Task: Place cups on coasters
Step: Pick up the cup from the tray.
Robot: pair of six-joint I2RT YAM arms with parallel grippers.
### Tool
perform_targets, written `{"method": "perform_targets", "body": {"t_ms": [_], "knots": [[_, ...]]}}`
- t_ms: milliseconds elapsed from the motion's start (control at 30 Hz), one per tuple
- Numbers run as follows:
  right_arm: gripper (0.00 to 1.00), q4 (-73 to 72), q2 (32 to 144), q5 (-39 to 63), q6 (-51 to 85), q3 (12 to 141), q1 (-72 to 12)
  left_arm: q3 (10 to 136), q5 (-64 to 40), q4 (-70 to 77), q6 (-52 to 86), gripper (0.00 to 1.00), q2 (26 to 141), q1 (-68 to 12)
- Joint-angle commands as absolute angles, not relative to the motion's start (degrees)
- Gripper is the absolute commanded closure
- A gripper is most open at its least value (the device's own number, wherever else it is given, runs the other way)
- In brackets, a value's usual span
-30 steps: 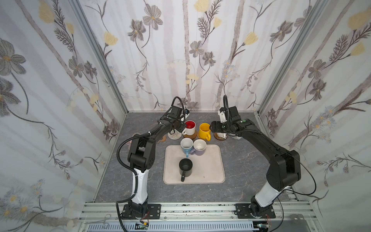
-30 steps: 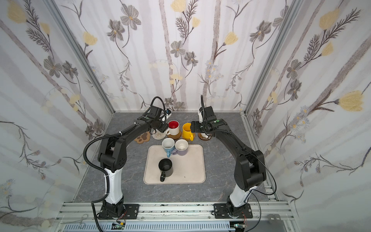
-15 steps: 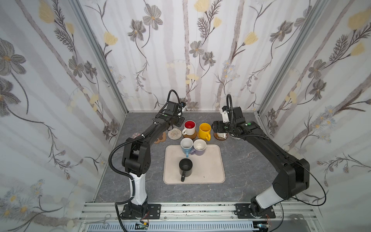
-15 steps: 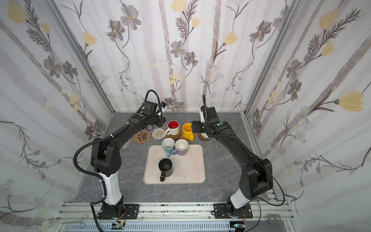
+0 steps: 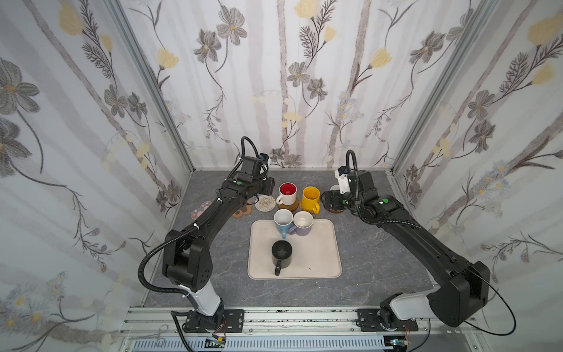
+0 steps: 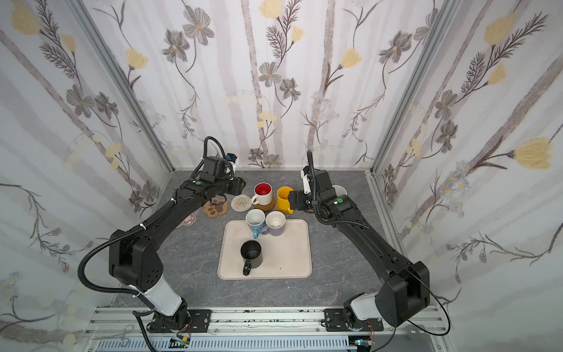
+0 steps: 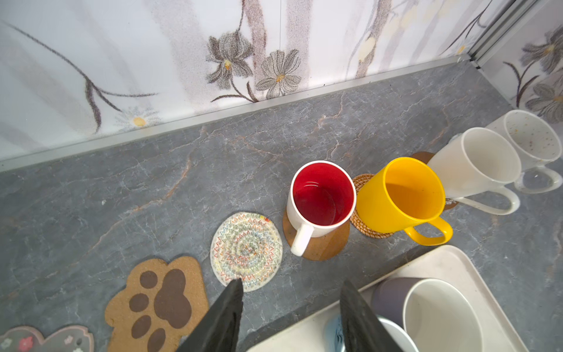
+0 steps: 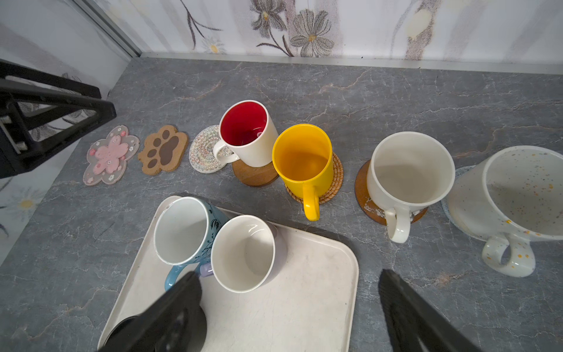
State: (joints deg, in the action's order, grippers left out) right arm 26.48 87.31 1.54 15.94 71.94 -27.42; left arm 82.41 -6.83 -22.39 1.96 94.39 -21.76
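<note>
Withdrawn from the far-edge cups [image 5: 310, 195], left gripper [image 7: 291, 283] and right gripper [image 8: 288, 272] are shown open, empty; a cup [image 5: 281, 253] on the tray [image 5: 320, 259] is to be grasped next.

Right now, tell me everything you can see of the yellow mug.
The yellow mug is a glossy, ceramic-looking cup, yellow inside and out, upright and empty. It stands on the woven rattan coaster, its looped handle pointing toward the tray. It sits between the white mug with red inside and a cream-white mug; whether it touches the red one cannot be told.
</note>
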Motion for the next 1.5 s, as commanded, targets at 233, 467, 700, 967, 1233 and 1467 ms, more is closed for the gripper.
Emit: {"method": "perform_targets", "body": {"t_ms": [233, 467, 700, 967, 1233, 1467], "knots": [[0.02, 19.57, 79.09, 1.48, 17.32, 62.07, -28.38, 65.79, -5.4, -21.97, 11.59, 0.31, 79.0, -25.93], [0.02, 15.9, 76.35, 2.85, 20.25, 55.99, -29.01, 60.53, -4.75, -22.06, 17.34, 0.22, 74.6, -29.85], [0.04, 13.2, 75.06, -0.16, 24.69, 51.36, -29.21, 57.94, 0.58, -21.98, 24.8, 0.24, 77.29, -35.71], [0.04, 11.11, 73.78, -1.36, 26.54, 48.13, -29.1, 56.86, -0.7, -19.35, 29.0, 0.36, 81.13, -38.42], [0.03, 10.37, 73.74, -1.12, 26.48, 47.03, -28.68, 57.48, -1.13, -17.96, 30.15, 0.39, 85.29, -39.46], [0.03, 9.76, 74.14, -0.72, 25.98, 46.51, -28.3, 56.87, -0.61, -17.93, 30.48, 0.43, 87.15, -39.86]]}}
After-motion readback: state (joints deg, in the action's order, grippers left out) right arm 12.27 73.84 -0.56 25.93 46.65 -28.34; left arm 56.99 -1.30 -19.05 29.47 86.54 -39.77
